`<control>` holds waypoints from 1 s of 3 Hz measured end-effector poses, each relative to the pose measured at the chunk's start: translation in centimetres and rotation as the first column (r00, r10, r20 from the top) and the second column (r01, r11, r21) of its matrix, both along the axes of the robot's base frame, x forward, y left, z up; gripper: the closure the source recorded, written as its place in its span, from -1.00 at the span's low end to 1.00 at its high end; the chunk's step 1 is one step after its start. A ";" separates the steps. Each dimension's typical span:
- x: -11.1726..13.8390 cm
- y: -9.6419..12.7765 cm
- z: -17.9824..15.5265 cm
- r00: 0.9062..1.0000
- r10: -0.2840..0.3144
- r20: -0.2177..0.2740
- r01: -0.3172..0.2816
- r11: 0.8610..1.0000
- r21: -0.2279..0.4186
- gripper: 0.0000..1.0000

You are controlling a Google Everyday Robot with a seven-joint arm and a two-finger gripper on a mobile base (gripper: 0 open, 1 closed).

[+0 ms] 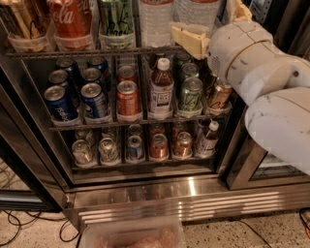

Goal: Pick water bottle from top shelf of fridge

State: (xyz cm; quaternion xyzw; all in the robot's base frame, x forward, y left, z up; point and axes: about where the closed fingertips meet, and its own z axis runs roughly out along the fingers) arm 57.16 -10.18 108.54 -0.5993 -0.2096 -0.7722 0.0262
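Observation:
The fridge (193, 193) stands open in front of me. On its top shelf (97, 52) two clear ribbed water bottles stand side by side, only their lower parts in view: one (155, 22) left of my gripper and one (196, 10) further right. My gripper (208, 22) is at the top right, level with the top shelf. Its cream fingers (189, 41) are spread apart, one on each side of the right water bottle. I cannot tell whether they touch it. The white arm (261, 72) fills the right side and hides that end of the shelves.
The top shelf also holds a gold can (22, 24), a red cola can (72, 19) and a green can (116, 19). The lower racks hold several cans and two small brown-drink bottles (161, 89). A clear plastic tub (131, 237) and cables (14, 227) lie on the floor.

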 end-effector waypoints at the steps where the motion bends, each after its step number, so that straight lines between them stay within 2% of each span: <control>1: 0.3 -0.8 -0.2 0.999 -0.049 -0.004 0.049 0.999 0.021 -0.56; 2: 1.0 -0.6 -0.4 0.998 -0.065 -0.007 0.065 0.997 0.043 -0.58; 3: 1.0 -0.6 -0.4 0.998 -0.065 -0.007 0.066 0.997 0.043 -0.21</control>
